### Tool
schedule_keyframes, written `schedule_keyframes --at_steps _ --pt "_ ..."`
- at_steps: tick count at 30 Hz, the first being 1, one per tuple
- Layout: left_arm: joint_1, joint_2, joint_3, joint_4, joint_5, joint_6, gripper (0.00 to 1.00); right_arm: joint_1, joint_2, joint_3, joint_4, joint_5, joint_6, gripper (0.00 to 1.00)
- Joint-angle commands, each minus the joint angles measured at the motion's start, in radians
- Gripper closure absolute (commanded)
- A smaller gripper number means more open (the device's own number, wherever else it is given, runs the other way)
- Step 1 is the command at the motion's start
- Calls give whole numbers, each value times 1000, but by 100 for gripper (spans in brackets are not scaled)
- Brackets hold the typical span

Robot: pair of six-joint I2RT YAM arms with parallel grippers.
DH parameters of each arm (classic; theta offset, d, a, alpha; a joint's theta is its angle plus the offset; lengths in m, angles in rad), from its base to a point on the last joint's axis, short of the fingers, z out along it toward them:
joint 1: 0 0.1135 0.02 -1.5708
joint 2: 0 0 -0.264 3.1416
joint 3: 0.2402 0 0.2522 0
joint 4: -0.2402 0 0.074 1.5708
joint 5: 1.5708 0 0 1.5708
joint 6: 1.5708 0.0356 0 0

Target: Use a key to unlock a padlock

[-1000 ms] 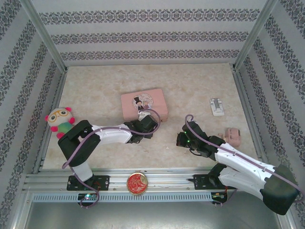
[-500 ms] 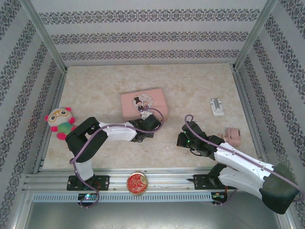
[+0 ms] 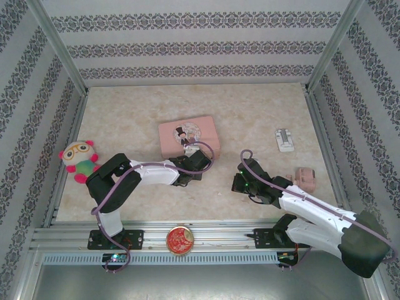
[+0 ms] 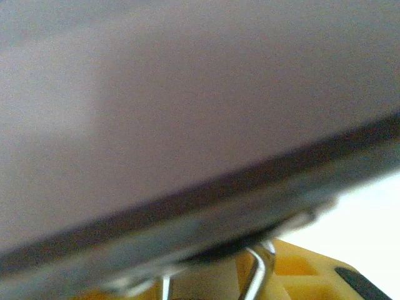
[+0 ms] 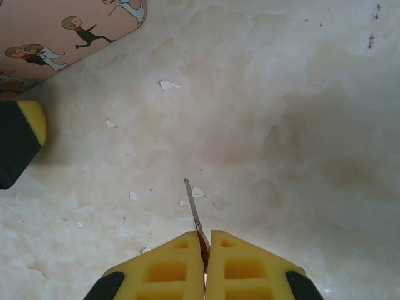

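Bench (image 3: 250, 112), pink tin (image 3: 189, 139) as landmark.
- Left end effector (image 3: 192, 164) at the tin's near edge; jaws partly open.
- Right end effector (image 5: 205, 250), right of the tin, pinched narrow on the key (image 5: 194, 209).
- Padlock (image 4: 259, 275) against the tin's near side, shackle showing.
- Judged small, dense, stiff and slick. Grip the body, leave the shackle free.

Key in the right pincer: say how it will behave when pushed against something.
The key looks like thin bare metal, so it is probably stiff and light. Only its near end is clamped in the shut right pincer, so a sideways push may well pivot it. Its smooth blade might also slip backward.
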Motion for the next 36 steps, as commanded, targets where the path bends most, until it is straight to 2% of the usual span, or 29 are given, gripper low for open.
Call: schedule_keyframes --at_steps 1,9,14,20,28,36 --pt "-8 -13 9 -33 -43 -9 66 -10 4 29 10 12 -21 100" --pt "-8 -4 6 -8 19 -34 74 -12 9 7 67 -20 -45 100" --pt "-3 -15 20 -23 72 -121 89 23 23 -29 172 -34 -90 100" --pt "24 -56 -38 126 199 -241 89 59 54 -60 293 -21 -117 100" --pt "59 -76 -82 277 269 -380 90 77 105 -125 517 -36 -122 100" --pt "78 -63 -55 332 360 -420 89 79 159 -211 731 -85 -163 100"
